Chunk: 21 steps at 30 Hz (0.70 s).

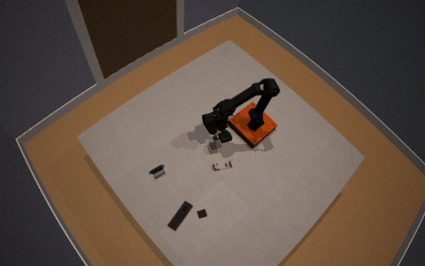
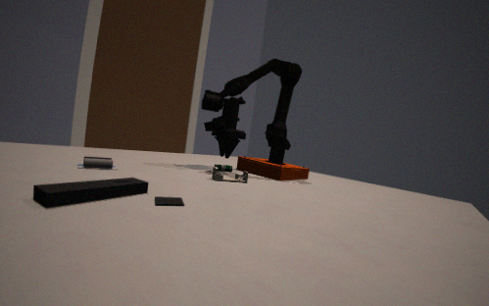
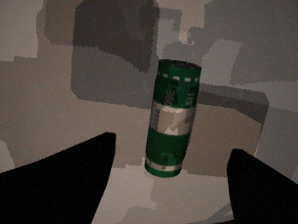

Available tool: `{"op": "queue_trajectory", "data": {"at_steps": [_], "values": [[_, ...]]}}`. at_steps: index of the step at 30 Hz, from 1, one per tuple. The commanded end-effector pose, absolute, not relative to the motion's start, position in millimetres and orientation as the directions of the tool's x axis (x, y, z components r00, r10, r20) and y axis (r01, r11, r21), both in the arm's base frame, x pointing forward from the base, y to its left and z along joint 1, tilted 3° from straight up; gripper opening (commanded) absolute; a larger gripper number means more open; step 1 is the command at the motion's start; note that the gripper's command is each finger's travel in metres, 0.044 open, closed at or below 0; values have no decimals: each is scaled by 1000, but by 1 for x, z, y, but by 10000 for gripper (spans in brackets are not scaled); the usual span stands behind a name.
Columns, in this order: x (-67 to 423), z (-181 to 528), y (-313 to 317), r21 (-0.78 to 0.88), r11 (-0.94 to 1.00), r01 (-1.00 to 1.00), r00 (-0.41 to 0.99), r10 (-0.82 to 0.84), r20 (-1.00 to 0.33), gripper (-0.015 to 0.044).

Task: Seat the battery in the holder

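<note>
The green battery (image 1: 215, 137) (image 2: 224, 168) (image 3: 170, 120) with a pale band lies on its side on the table near the orange base. In the wrist view it runs nearly lengthwise, slightly tilted, between the two finger outlines. My gripper (image 2: 224, 156) (image 3: 173, 151) is open and empty, pointing down a little above the battery and not touching it. The holder (image 1: 222, 166) (image 2: 217, 176), a small pale open frame with raised ends, stands on the table in front of the battery. It holds no battery. Its spring and lip are too small to tell apart.
The orange base (image 1: 253, 124) (image 2: 280, 171) is beside the battery. A grey cylinder (image 1: 159, 172) (image 2: 98, 162) on a small plate lies to the left. A long black block (image 1: 180, 216) (image 2: 90, 191) and a thin dark square (image 1: 202, 213) (image 2: 169, 201) lie farther forward.
</note>
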<state>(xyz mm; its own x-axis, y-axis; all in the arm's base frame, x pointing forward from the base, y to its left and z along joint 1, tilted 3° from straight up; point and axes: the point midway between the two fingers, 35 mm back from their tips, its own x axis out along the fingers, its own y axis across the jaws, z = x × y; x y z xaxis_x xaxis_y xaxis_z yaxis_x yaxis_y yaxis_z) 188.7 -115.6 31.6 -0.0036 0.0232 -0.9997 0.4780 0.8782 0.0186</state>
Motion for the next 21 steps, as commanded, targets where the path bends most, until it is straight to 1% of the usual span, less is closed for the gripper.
{"op": "queue_trajectory", "data": {"at_steps": [1,21], "values": [[188,25,-115,20,874,485,-8,28,-1000,238],[187,-8,-114,20,874,486,-8,27,-1000,238]]}}
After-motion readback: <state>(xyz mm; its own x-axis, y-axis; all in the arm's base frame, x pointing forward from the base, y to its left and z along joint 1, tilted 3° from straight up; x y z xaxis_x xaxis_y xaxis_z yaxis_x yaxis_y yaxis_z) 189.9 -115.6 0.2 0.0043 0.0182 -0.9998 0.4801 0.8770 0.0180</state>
